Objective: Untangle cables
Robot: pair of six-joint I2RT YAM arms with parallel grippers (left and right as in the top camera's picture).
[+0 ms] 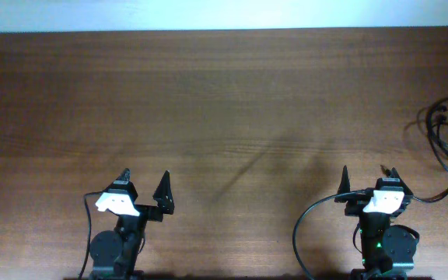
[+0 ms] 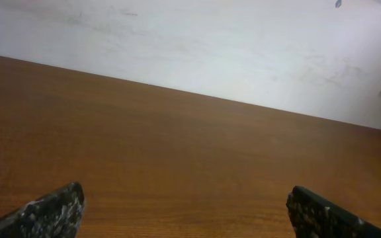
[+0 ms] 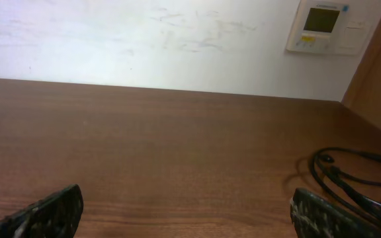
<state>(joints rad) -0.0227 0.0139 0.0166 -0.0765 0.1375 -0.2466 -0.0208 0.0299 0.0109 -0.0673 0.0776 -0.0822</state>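
On the left of the overhead view, the left gripper (image 1: 146, 174) sits low at the near edge of the wooden table (image 1: 224, 101). Its two dark fingers are spread wide apart with nothing between them. From the left wrist camera we see the same spread: the gripper (image 2: 187, 213) shows one fingertip in each bottom corner, with bare brown tabletop between them and a pale wall (image 2: 217, 46) beyond the far edge.

Further right, the right gripper (image 1: 369, 173) also rests near the front edge, its fingers parted and empty. A black wire (image 1: 298, 229) loops out from that gripper toward the front of the table. In the right wrist view the gripper (image 3: 185, 213) again has its fingertips in the two lower corners, well separated.

The cables (image 1: 437, 149) lie at the far right edge of the table, well apart from the left gripper and partly cut off by the frame. They form a loose set of thin black loops. The right wrist camera shows them (image 3: 341, 184) lying on the wood just beyond the right-hand fingertip. One strand ends in what may be a small plug, though it is too small for us to be sure. High on the wall at the right hangs a white control panel (image 3: 323, 26) with a small display.
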